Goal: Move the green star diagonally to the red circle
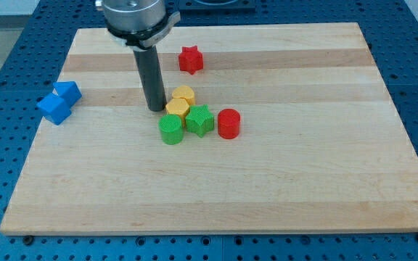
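Note:
The green star (200,119) sits near the board's middle, just left of the red circle (228,124), almost touching it. A green round block (170,130) lies against the star's lower left. Two yellow blocks (181,101) sit close together just above the star and touch it. My tip (155,109) rests on the board directly left of the yellow blocks, up and to the left of the green star, with a small gap to the lower yellow block.
A red star (190,59) lies toward the view's top, above the cluster. Two blue blocks (59,102) sit together at the board's left edge. The wooden board (303,181) lies on a blue perforated table.

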Action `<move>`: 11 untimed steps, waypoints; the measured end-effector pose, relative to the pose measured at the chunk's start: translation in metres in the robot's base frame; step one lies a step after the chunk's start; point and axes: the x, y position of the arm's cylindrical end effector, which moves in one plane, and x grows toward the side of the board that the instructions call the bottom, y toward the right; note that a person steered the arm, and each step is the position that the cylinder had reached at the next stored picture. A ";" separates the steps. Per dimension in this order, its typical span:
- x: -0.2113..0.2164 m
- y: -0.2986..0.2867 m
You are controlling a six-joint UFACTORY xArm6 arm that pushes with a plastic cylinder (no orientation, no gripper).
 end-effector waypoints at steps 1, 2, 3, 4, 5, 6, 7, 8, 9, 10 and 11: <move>0.022 -0.003; 0.059 -0.019; 0.065 0.009; 0.033 0.063; 0.004 0.115; -0.010 0.132; -0.008 0.133; -0.013 0.179; -0.015 0.206; -0.003 0.208; -0.013 0.246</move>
